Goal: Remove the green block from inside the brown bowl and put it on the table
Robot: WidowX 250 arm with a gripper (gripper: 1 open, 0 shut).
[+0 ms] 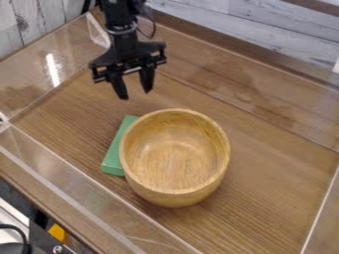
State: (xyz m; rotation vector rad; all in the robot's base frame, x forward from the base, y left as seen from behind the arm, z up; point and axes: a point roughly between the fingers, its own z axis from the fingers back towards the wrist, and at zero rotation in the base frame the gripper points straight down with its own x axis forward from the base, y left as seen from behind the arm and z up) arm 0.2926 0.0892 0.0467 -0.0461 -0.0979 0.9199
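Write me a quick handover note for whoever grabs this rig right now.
Pincer: open, nothing between its fingers, up behind the bowl at the far side.
Round light-brown wooden bowl: upright, nothing in it.
Flat bright-green rectangular block: on the brown wood-grain tabletop, beside the bowl and partly hidden by its rim.
Done: block is out of the bowl and on the table.
Left: nothing more for the block; probably just park the arm.

Surroundings beyond the work area
Vertical boards are seen behind the far side, pale and weathered, with dark seams between them. In the bottom left corner, a dark cable is seen curving, and a small yellow-orange object is shown near it, too small to be identified.
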